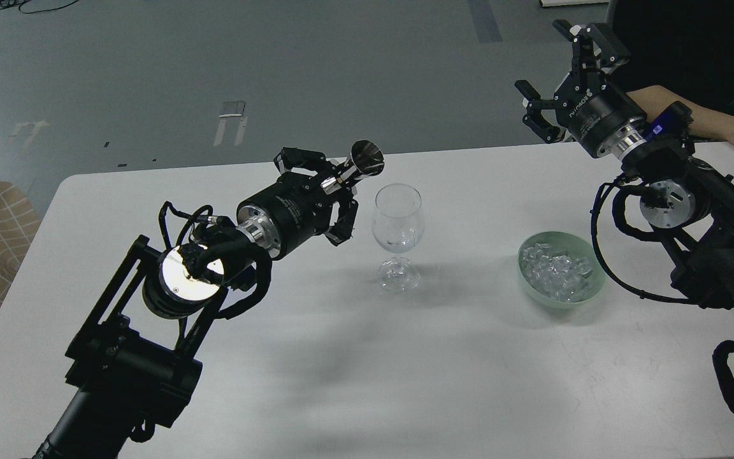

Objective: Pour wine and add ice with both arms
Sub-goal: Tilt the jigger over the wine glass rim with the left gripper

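Ice (558,271) fills the green bowl (590,290) below the spread, empty right gripper (555,83), while the left gripper (332,185) clamps a shiny metal cup (364,160) beside the wine glass (397,220).

Both arms are black, built from jointed blocks and open brackets. The left arm (150,319) has a shiny silver disc at one joint and a silver wrist ring. The right arm (692,217) has the same. Black cables loop beside each wrist. Each end effector body is a black cylinder with faint lettering.
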